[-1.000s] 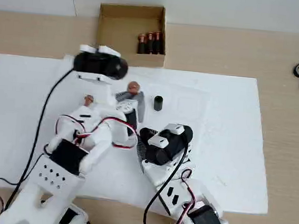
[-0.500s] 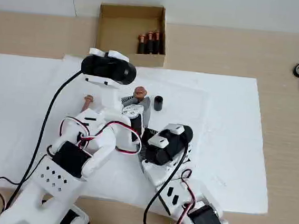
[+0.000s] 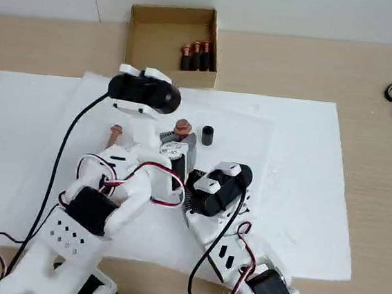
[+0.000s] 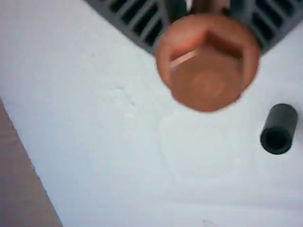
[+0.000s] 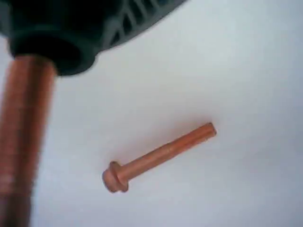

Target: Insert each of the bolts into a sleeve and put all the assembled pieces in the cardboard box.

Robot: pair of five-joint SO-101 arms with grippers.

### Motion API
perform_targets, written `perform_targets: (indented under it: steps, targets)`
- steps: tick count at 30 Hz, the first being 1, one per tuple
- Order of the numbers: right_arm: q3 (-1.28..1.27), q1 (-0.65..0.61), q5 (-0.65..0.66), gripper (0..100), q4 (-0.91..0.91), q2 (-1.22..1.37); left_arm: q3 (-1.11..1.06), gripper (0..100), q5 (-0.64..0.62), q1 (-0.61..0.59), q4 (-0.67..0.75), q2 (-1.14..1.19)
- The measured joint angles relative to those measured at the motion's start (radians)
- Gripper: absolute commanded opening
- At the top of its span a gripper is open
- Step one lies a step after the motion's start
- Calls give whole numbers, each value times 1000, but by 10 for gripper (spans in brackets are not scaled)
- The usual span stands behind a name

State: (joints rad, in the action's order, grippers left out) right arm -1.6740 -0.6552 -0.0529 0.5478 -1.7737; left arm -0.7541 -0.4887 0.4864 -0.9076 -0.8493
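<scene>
- my left pincer (image 3: 180, 144) is clamped on a copper-coloured metal bolt with a hex head (image 4: 207, 61), above the white sheet (image 4: 94, 118)
- the small black cylindrical sleeve (image 4: 278, 128) sits near it, not touching
- risk: nothing pins the sleeve, so an off-centre shaft could knock it away
- the bolt's long axis looks near upright, head up

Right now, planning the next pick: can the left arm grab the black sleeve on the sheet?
Probably not yet: the left end effector is shut on a bolt, though the sleeve lies close, unobstructed.
</scene>
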Motion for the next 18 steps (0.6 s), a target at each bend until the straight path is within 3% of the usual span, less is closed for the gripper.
perform_targets:
  steps: [18]
  targets:
    - [0, 2, 0, 4, 0, 0, 28, 6, 0, 3, -64, -8]
